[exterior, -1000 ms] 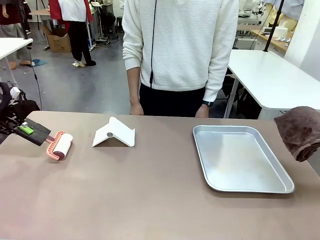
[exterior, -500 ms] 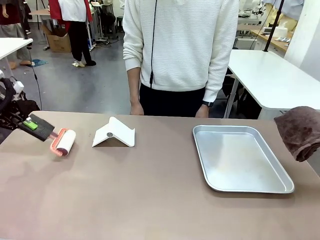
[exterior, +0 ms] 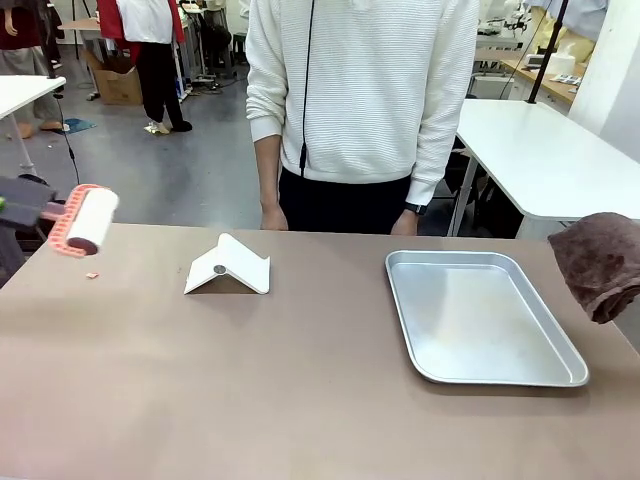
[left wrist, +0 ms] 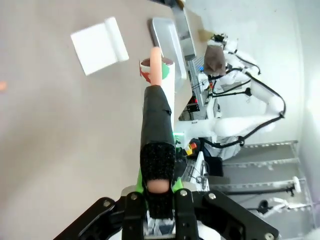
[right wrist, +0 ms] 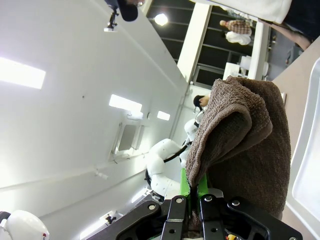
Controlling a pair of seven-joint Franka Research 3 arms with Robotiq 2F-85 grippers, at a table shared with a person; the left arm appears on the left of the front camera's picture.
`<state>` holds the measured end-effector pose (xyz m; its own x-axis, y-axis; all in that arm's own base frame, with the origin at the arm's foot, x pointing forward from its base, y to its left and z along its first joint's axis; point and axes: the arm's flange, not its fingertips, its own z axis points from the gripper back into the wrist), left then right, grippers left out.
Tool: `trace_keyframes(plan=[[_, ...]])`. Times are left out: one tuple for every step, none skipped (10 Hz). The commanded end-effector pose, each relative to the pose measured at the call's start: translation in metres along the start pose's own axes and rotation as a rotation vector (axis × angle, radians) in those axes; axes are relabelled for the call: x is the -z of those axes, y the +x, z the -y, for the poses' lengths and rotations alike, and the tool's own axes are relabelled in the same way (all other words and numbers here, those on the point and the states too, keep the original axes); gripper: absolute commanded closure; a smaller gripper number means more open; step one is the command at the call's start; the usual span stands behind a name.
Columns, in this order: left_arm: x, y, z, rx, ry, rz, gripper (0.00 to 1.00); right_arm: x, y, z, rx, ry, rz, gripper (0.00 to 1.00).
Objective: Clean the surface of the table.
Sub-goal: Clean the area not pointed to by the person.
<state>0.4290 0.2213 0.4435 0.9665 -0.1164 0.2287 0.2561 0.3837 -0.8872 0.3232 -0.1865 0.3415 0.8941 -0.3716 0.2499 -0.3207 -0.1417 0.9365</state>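
The brownish table (exterior: 300, 390) spans the front view. At its far left a lint roller (exterior: 85, 220) with a white roll and a pink frame hangs above the top. In the left wrist view my left gripper (left wrist: 159, 192) is shut on the roller's black-wrapped handle (left wrist: 156, 125), and the roll (left wrist: 160, 75) points away over the table (left wrist: 60, 130). A brown cloth (exterior: 600, 262) hangs at the right edge, beyond the tray. My right gripper (right wrist: 192, 200) is shut on that cloth (right wrist: 245, 140).
A shiny metal tray (exterior: 485, 315) lies on the right half of the table. A white folded stand (exterior: 228, 268) sits left of centre near the far edge. A tiny pink scrap (exterior: 92, 275) lies under the roller. A person (exterior: 360, 110) stands at the far side, hands down.
My left gripper has lifted the lint roller off the table, up and to the left. A small pink scrap now lies where it was. The right arm and cloth have not moved.
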Motion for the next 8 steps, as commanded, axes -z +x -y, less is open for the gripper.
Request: trace_keyframes(plan=[[-0.039,-0.036,-0.026,-0.01,0.005,0.018,0.8,0.003,0.001,-0.006,0.016,-0.002,-0.009,0.94],[-0.067,-0.058,-0.039,-0.033,-0.009,0.058,0.8,0.003,0.001,-0.006,0.016,-0.002,-0.009,0.94],[-0.087,-0.082,-0.05,-0.034,-0.044,0.105,0.8,0.003,0.001,-0.006,0.016,-0.002,-0.009,0.94],[-0.105,-0.107,-0.07,-0.061,-0.103,0.163,0.8,0.003,0.001,-0.006,0.016,-0.002,-0.009,0.94],[-0.112,-0.119,-0.085,-0.101,-0.103,0.194,0.8,0.003,0.001,-0.006,0.016,-0.002,-0.009,0.94],[-0.112,-0.131,-0.098,-0.142,-0.136,0.236,0.8,0.003,0.001,-0.006,0.016,-0.002,-0.009,0.94],[-0.104,-0.126,-0.076,-0.108,-0.052,0.162,0.8,0.003,0.001,-0.006,0.016,-0.002,-0.009,0.94],[-0.104,-0.126,-0.076,-0.108,-0.052,0.162,0.8,0.003,0.001,-0.006,0.016,-0.002,-0.009,0.94]])
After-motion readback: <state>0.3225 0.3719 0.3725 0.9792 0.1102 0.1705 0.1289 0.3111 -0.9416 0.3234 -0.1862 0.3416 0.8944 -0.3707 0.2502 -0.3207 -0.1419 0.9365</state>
